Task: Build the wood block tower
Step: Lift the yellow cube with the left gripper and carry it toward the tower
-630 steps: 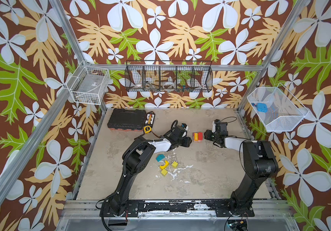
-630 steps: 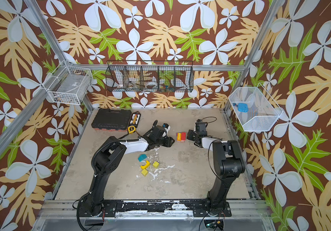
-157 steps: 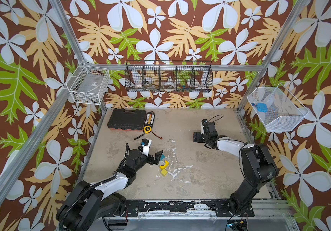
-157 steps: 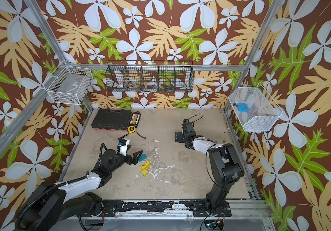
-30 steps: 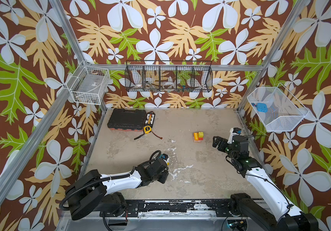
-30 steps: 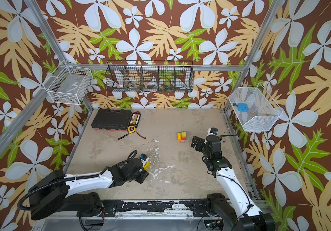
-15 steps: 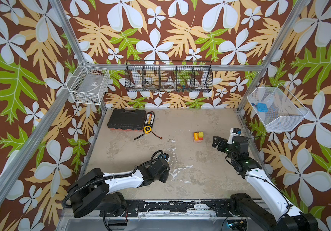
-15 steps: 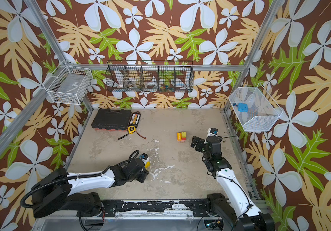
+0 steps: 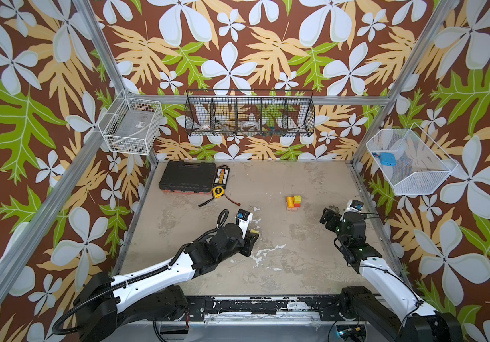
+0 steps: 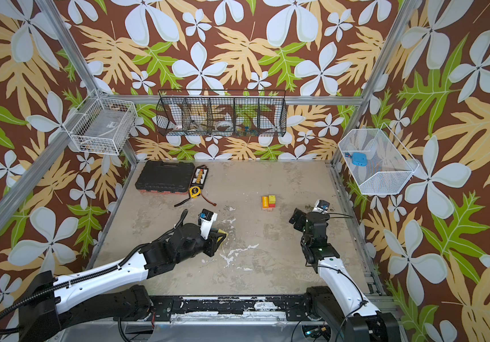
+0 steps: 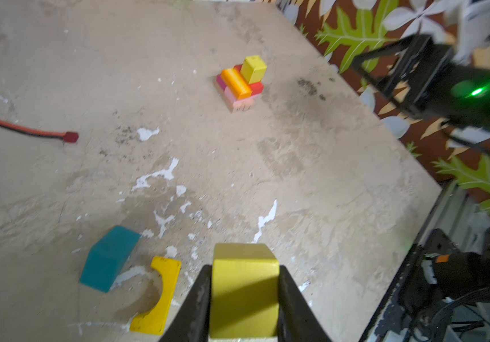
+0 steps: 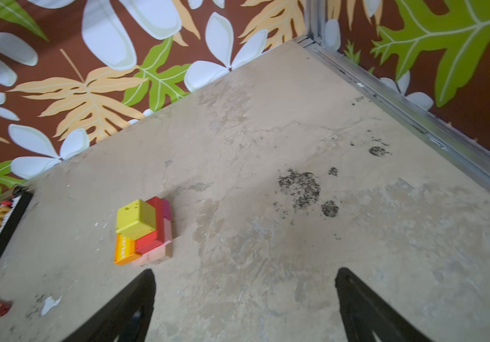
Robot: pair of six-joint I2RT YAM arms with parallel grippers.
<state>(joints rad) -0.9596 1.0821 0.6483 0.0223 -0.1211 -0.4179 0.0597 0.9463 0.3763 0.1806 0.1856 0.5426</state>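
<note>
Quickly, left to right: black case (image 9: 187, 179) and tape measure (image 9: 217, 192) sit at the back left of the table (image 9: 297, 266), touching each other, well apart from the blocks.

Left gripper (image 11: 243, 268) is left of middle, pointing toward the right back. Its jaws pinch a yellow-green cube (image 11: 243, 284), one flat face against each jaw. The cube is clear of the table.

Just beside it on the table are a teal block (image 11: 109, 257), resting tilted, and a yellow arch block (image 11: 160, 296) lying flat with its cutout toward the teal one.

Tower (image 9: 293, 202) stands right of middle, toward the back, and is low. It has a tan and pink base. On that an orange bar (image 9: 289, 202) lies with its long axis front to back, a red block (image 9: 297, 205) beside it. A yellow cube (image 9: 297, 197) sits on top at the back end.

Right gripper (image 12: 245, 271) is near the right edge, off the table, with jaws spread wide and holding nothing. It points toward the back left, and the tower is near it but apart.
</note>
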